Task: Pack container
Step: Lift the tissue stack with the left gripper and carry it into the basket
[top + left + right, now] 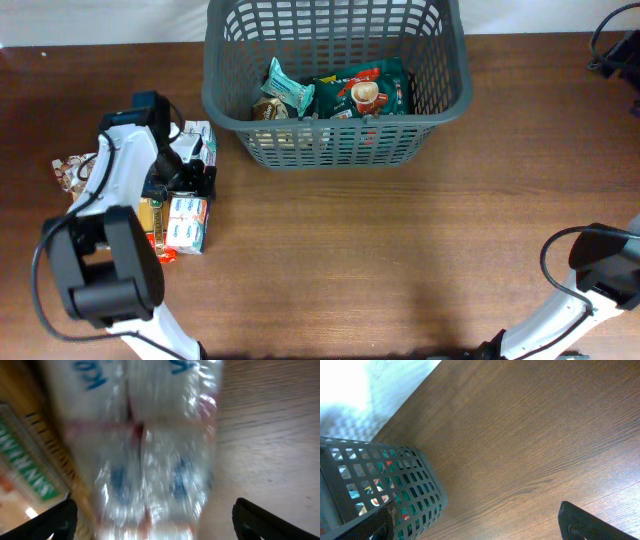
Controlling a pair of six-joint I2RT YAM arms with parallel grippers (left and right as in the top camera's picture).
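Overhead: dark grey shopping basket (330,145) sits at the far middle of the wooden table (400,260), holding a teal packet (285,88) and a green packet with a cup picture (365,92), plus others too small to tell. Left arm is well to the left of the basket and nearer the camera's bottom edge, left gripper (190,185) low over a loose pile of snacks: white-and-blue packet (188,222), orange-yellow packet (150,215), brown packet (70,170) furthest from the basket. Right arm (600,280) is well right of the basket, its gripper partly seen at the top-right edge. Left wrist: blurred clear packet with blue print (145,450) fills the view, lying between the left gripper's (160,520) fingers; jaws wide, at the frame's bottom corners, not closed on it. Yellow box with green label (25,460) beside the packet. Right wrist: right gripper (480,525) jaws wide with nothing between them, above bare wood; basket's lattice wall (380,485) at lower left, coloured packets showing through the slots.
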